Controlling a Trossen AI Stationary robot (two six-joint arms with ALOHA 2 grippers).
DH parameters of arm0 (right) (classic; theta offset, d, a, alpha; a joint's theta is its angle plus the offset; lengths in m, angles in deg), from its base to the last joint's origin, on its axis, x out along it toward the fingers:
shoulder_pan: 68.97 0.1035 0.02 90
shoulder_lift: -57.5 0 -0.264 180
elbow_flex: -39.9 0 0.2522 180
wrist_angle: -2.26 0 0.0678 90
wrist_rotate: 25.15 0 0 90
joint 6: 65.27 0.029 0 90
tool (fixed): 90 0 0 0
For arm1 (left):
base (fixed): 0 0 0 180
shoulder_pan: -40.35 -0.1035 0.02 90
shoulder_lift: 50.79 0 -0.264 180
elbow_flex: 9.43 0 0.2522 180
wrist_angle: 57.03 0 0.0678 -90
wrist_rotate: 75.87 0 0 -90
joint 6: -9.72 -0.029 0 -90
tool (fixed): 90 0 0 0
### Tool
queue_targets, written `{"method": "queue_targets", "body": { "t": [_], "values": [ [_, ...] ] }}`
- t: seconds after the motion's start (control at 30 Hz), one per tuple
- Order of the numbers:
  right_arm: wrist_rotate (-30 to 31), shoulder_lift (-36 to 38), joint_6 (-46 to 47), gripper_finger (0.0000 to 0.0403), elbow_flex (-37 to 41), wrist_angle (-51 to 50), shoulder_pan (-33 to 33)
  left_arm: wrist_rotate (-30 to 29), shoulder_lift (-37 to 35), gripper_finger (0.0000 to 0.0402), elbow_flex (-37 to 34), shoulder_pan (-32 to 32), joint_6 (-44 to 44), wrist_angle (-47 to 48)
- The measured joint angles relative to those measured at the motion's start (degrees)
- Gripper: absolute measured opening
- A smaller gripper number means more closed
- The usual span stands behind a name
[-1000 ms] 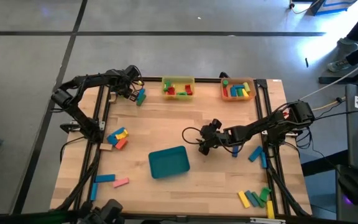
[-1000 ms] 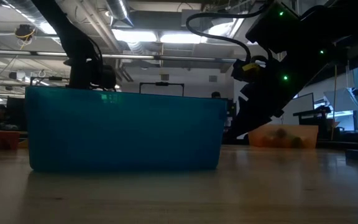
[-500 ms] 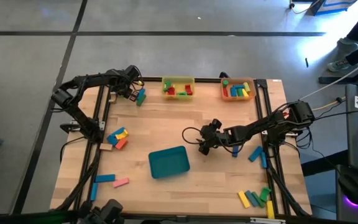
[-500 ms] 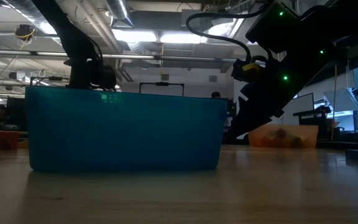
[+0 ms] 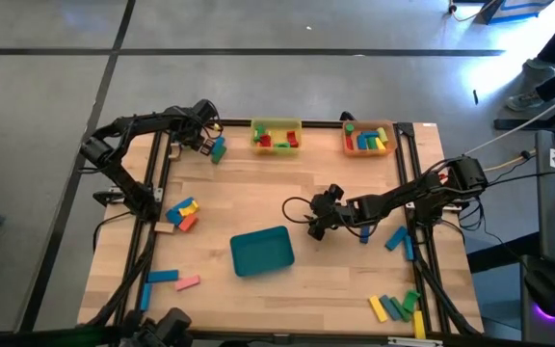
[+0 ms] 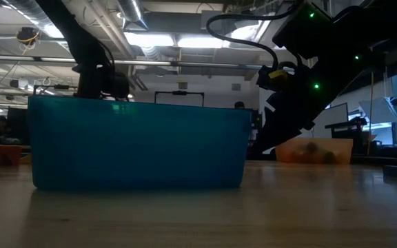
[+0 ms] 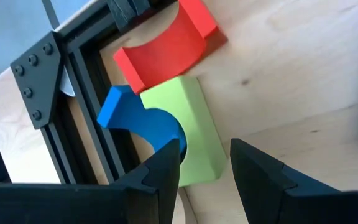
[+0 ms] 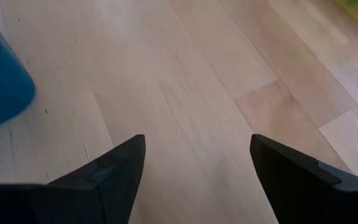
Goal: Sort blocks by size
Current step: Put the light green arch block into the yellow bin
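Observation:
In the left wrist view a green block (image 7: pixel 194 124) lies flat on the wood at the table's far left corner. A blue curved block (image 7: pixel 143 119) rests against it, and a red curved block (image 7: pixel 166 46) lies just beyond them. My left gripper (image 7: pixel 204 152) (image 5: pixel 206 145) slants down over the green block's near end, its fingers partly apart on either side of it. My right gripper (image 8: pixel 197 140) (image 5: pixel 316 229) stands open over bare wood at mid-table, just right of the teal tray (image 5: pixel 261 252). Other blocks lie at the left (image 5: pixel 183 214) and near right (image 5: pixel 398 306). My left gripper straddles the near end of the green block (image 7: pixel 197 174), coming from above on a slant. One finger (image 7: pixel 166 165) stands in front of the green and blue blocks, the other (image 7: pixel 250 165) just beside the green one. Whether either finger touches it, I cannot tell.
A yellow tray (image 5: pixel 277 135) and an orange tray (image 5: pixel 369 138) with blocks stand along the far edge. A black frame rail (image 7: pixel 86 124) runs right beside the left gripper's blocks. More blocks lie at the near left (image 5: pixel 171 280) and right (image 5: pixel 398 239).

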Motion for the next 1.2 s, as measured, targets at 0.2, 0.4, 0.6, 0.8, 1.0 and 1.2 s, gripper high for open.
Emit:
{"method": "queue_targets", "body": {
  "t": [0.2, 0.4, 0.6, 0.8, 1.0, 1.2],
  "values": [
    [-0.02, 0.00, 0.00, 0.0292, -0.01, 0.00, 0.00, 0.03, 0.00, 0.0131, -0.79, 0.30, 0.16, 0.00],
    [-0.46, 0.01, 0.00, 0.0292, -0.02, -0.02, 0.00, 5.21, -0.07, 0.0131, -2.66, 0.45, -0.75, -1.50],
    [-0.46, 0.00, 0.00, 0.0292, 0.00, -0.02, 0.00, 7.96, -0.07, 0.0131, -3.27, 1.28, -3.61, -0.85],
    [-0.45, 0.00, -0.19, 0.0292, -0.01, -0.02, 0.00, 10.54, -0.07, 0.0131, -3.27, 3.87, -3.67, -2.41],
    [-0.39, 0.00, -0.35, 0.0292, -0.01, -0.02, 0.00, 10.57, -0.09, 0.0124, -3.27, 4.56, -4.78, -4.95],
    [-0.41, 0.00, -0.37, 0.0292, -0.02, -0.07, 0.00, 10.49, -0.17, 0.0071, -3.24, 4.58, -8.58, -4.58]
  ]
}}
